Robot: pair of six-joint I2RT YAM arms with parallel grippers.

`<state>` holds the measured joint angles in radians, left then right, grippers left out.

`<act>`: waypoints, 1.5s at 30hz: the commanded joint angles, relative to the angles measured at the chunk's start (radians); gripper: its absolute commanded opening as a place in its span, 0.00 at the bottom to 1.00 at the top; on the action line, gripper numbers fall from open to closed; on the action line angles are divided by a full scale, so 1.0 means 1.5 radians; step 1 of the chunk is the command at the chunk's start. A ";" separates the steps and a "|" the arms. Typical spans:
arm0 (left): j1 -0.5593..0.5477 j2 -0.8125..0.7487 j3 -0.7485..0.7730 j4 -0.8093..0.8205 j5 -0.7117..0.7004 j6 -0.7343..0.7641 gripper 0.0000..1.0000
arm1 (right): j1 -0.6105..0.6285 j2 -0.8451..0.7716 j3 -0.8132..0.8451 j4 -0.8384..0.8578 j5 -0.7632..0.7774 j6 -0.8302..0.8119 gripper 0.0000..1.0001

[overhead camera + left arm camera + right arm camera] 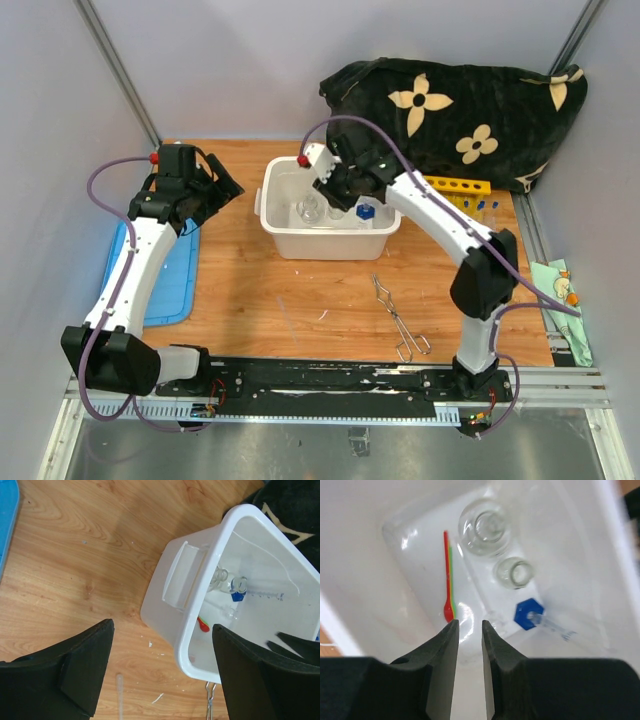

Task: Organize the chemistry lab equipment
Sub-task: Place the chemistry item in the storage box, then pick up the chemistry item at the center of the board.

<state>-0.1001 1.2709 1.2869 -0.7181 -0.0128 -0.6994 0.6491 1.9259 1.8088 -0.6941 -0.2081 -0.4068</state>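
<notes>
My right gripper [469,625] hangs inside the white tub [285,232], its jaws a narrow gap apart and holding nothing. Below it on the tub floor lie a red-tipped stick [447,580], two small glass beakers [484,527] [514,572] and a clear graduated tube with a blue hexagonal base [529,614]. My left gripper [162,630] is wide open and empty above the table, left of the tub [200,605]. Metal tongs [400,320] lie on the wood in front of the tub. A yellow holed rack [455,185] stands at the back right, with blue-capped tubes [485,205] beside it.
A blue tray [170,270] lies flat at the left table edge. The black flowered cloth [450,110] is heaped at the back right. A thin clear pipette [120,690] lies on the wood near the tub's front. A patterned rag [560,300] sits off the right edge.
</notes>
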 commanded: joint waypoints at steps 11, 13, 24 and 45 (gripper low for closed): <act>0.005 0.007 -0.001 0.036 0.014 0.001 0.84 | 0.228 -0.217 -0.060 -0.032 0.235 0.327 0.48; 0.005 0.010 0.000 0.036 0.016 -0.007 0.84 | 0.271 -0.209 -0.084 -0.033 0.251 0.383 0.49; 0.005 0.037 0.010 0.036 0.052 -0.033 0.84 | 0.355 -0.134 -0.261 0.103 0.210 0.494 0.42; 0.006 0.014 -0.007 0.028 0.030 -0.014 0.83 | 0.410 0.020 -0.255 0.132 0.124 0.448 0.38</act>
<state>-0.1001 1.3205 1.2827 -0.6838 0.0383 -0.7372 1.2598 1.9240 1.4181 -0.5079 -0.0273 0.2871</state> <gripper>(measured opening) 0.835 0.384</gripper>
